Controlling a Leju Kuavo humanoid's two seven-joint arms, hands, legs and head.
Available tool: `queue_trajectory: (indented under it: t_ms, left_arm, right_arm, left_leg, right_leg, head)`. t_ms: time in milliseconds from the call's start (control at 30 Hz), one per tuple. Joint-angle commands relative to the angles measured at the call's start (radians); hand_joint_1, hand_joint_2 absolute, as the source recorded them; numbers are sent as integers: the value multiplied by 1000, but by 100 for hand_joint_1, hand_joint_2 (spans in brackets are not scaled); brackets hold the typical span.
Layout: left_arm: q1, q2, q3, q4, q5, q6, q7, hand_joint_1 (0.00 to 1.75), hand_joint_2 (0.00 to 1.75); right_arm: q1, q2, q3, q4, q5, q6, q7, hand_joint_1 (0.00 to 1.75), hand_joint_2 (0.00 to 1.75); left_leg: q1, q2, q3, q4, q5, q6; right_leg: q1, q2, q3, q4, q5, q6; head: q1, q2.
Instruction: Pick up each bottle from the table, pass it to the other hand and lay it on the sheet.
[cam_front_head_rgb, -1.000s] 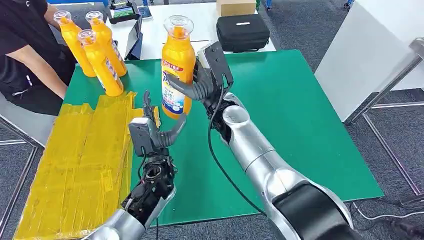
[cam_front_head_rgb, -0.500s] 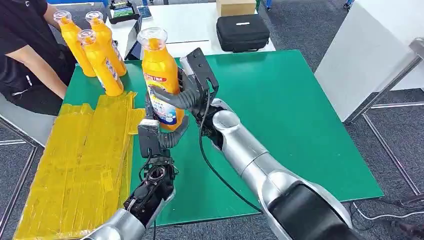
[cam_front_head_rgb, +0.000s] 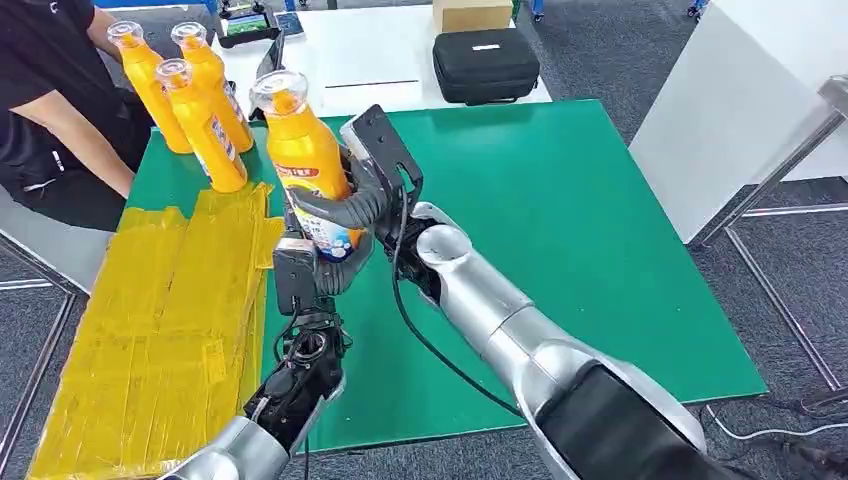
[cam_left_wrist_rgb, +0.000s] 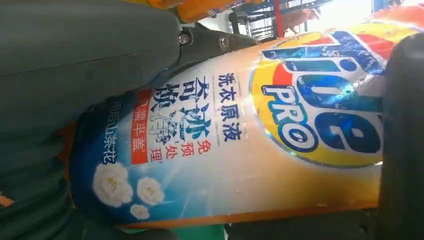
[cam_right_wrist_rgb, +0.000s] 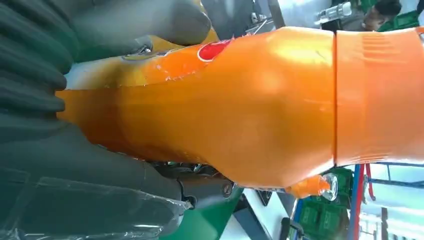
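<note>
Bottle (cam_front_head_rgb: 305, 160) shifted left; orange, blue-white label, clear cap.

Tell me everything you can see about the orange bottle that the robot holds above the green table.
The orange plastic bottle with the clear cap looks glossy and carries a blue and white printed label with white flowers on its lower body. It is off the table, nearly upright, tilted a little. The right hand grips its middle; the left hand is at its lower part, fingers against the label. It hangs over the green table, near the yellow sheet.
</note>
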Motion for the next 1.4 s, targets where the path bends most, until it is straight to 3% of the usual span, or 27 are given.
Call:
queue_trajectory:
  t_ms: [33,100,133,167,200,267,467,733,1067,1100,1133,1400]
  left_arm:
    - [-32,40,-41,-3,-42,-52,4,0,175]
    - [-36,35,-17,1,-5,-154,4,0,175]
    - [-39,36,-14,0,-2,-164,4,0,175]
    - [-42,25,13,16,28,-228,4,3,175]
    - [-44,23,17,14,31,-245,4,148,175]
    - [-44,21,19,16,32,-257,4,175,175]
    - [-59,-10,84,70,80,-357,4,175,175]
    - [-65,-14,93,83,92,-374,4,175,175]
    - [-81,-24,113,112,123,-408,4,175,175]
    - [-80,-25,115,113,127,-409,4,175,175]
    - [-79,-25,116,114,128,-409,4,175,175]
    - [-79,-26,116,113,128,-408,4,175,175]
  right_arm:
    - [-31,2,216,11,-91,-7,17,175,175]
    - [-35,2,243,13,-117,-9,9,175,175]
    - [-35,2,244,13,-121,-10,8,175,175]
    - [-38,2,255,18,-137,-14,2,175,175]
    - [-38,2,254,22,-144,-15,0,175,175]
    - [-40,2,256,25,-147,-15,-2,175,175]
    - [-49,2,269,55,-175,-16,-17,175,175]
    - [-46,2,272,56,-178,-15,-18,175,175]
    - [-30,2,281,55,-190,-15,-25,175,175]
    - [-29,2,281,56,-190,-15,-25,175,175]
    - [-28,2,282,55,-189,-17,-27,175,175]
    - [-28,2,284,55,-186,-21,-30,175,175]
  left_leg:
    - [0,3,3,0,-1,-1]
    - [0,5,8,2,-5,-2]
    - [0,2,2,0,-1,-1]
    - [0,3,5,1,-3,-1]
    - [0,2,2,0,-1,-1]
    - [0,2,4,1,-2,-1]
    - [0,1,3,0,-1,-1]
    - [0,2,7,2,-4,-2]
    - [0,0,2,0,-1,-1]
    - [0,1,8,2,-4,-2]
    - [0,0,2,0,-1,-1]
    - [0,0,2,0,-1,-1]
  right_leg:
    - [0,1,2,0,-1,0]
    - [1,0,8,1,-5,-1]
    - [0,0,1,0,-1,0]
    - [1,0,4,1,-2,0]
    - [0,0,1,0,-1,0]
    - [0,-1,4,1,-2,0]
    - [0,-1,3,0,-2,0]
    - [0,-3,8,2,-5,0]
    - [0,-2,3,0,-2,0]
    - [1,-5,9,2,-6,0]
    - [0,-2,3,0,-2,0]
    - [0,-2,2,0,-1,0]
  head:
    - [0,0]
    - [0,0]
    - [0,0]
    - [0,0]
    - [0,0]
    - [0,0]
    - [0,0]
    - [0,0]
    - [0,0]
    - [0,0]
    - [0,0]
    - [0,0]
